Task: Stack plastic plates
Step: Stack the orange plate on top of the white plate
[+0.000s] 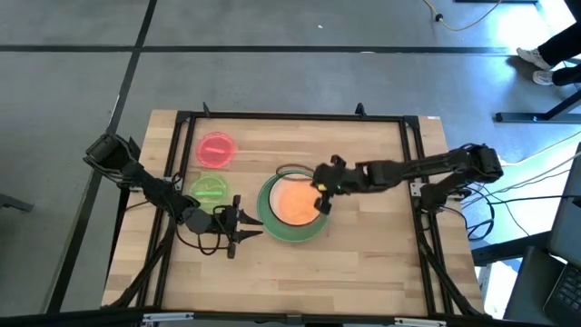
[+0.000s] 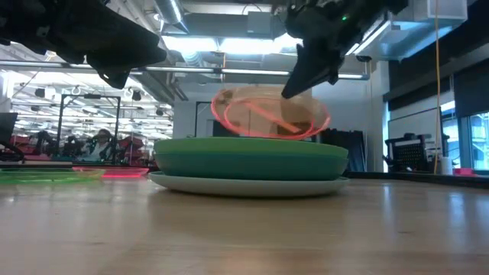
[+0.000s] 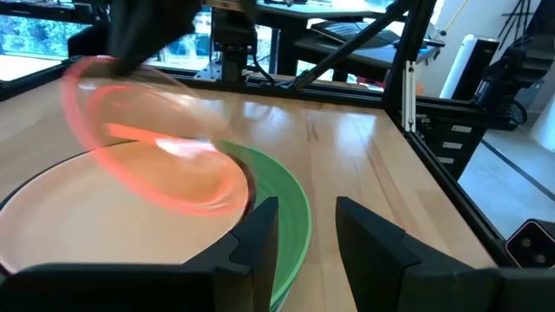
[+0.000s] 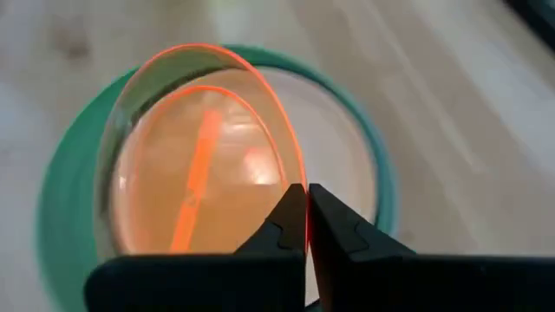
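Note:
A stack of plates [image 1: 275, 226] sits mid-table: a pale plate [image 2: 252, 185] at the bottom, teal and green ones [image 2: 252, 156] above it, and a peach plate [image 3: 95, 225] on top. My right gripper [image 1: 322, 193] hovers over the stack, shut on a small translucent orange plate [image 2: 267, 113]. My left gripper [image 1: 247, 225] is open, raised near the stack's near-left rim, touching nothing. A red-pink plate [image 1: 216, 150] and a lime plate [image 1: 211, 188] lie flat on the table to the left. My right gripper pinches the orange plate's rim [image 4: 299, 178] between its two fingertips [image 4: 290, 221], on the side toward the table's right. The fingers come slanting down from the right. The plate is lifted clear and tilted above the peach plate, its far side hanging lower.
A black frame rail [image 1: 300, 116] runs around the wooden table [image 1: 381, 263]. Bare wood lies to the right of and in front of the stack. A person's shoes [image 1: 536, 59] show on the floor far right.

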You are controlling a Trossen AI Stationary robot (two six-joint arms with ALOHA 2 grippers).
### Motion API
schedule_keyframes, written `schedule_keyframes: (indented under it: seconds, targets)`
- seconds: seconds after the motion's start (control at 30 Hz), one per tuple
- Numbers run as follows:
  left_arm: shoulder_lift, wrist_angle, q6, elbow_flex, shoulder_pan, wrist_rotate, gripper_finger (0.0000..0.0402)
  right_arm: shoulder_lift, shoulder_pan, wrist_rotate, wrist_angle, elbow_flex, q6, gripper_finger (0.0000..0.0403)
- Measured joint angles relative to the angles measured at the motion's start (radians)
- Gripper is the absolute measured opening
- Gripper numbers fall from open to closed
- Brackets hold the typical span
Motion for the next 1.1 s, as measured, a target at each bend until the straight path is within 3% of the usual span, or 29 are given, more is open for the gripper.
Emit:
schedule_keyframes:
  seconds: [0.3, 0.87, 1.1]
  targets:
    - [0.000, 0.000, 0.000, 0.000, 0.000, 0.000, 0.0110, 0.051, -0.107, -0.026, 0.059, 0.000, -0.020, 0.0001]
    - [0.000, -0.004, 0.000, 0.000, 0.000, 0.000, 0.0110, 0.192, -0.108, -0.049, 0.094, 0.000, -0.015, 0.0001]
    - [0.000, -0.006, -0.003, 0.000, -0.001, 0.009, 0.0110, 0.216, -0.108, -0.044, 0.095, 0.000, -0.011, 0.0063]
